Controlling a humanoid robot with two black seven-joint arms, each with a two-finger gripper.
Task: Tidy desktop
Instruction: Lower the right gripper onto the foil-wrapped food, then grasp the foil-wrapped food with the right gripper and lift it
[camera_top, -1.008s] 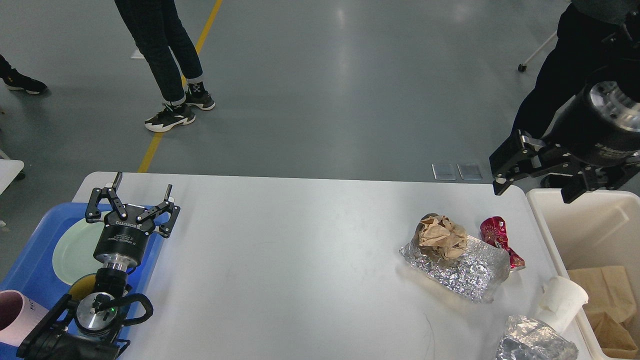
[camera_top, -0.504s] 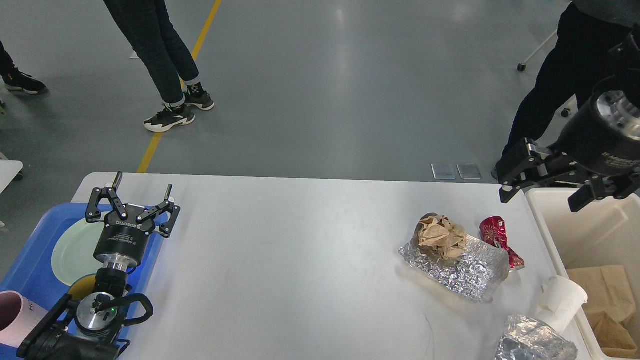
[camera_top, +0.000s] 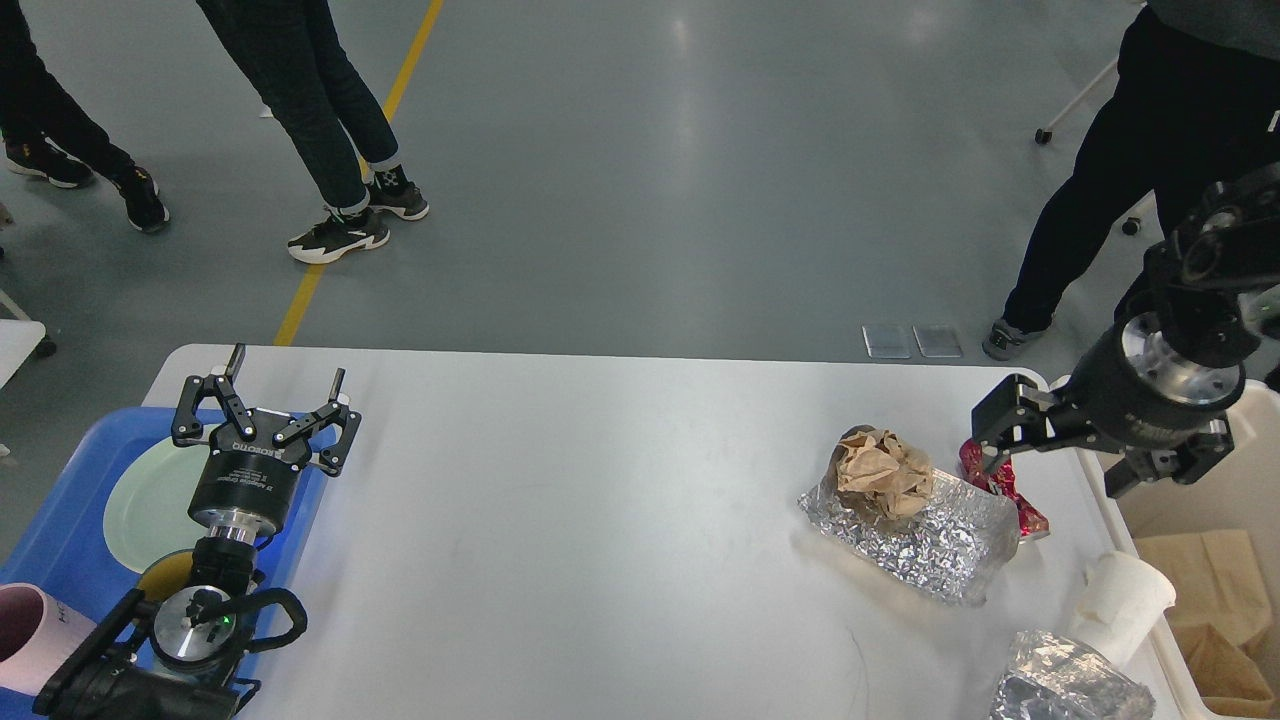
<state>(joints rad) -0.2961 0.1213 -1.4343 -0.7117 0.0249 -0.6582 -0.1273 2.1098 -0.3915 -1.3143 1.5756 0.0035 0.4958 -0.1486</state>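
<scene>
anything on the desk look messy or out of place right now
Yes. Litter sits at the right end of the desktop: a crumpled foil sheet with a brown paper wad on it, a crushed red wrapper, a white paper cup on its side, and another foil ball.

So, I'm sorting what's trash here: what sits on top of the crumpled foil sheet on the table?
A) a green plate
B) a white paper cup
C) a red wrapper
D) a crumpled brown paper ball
D: the crumpled brown paper ball rests on the foil sheet's far-left end.
</scene>
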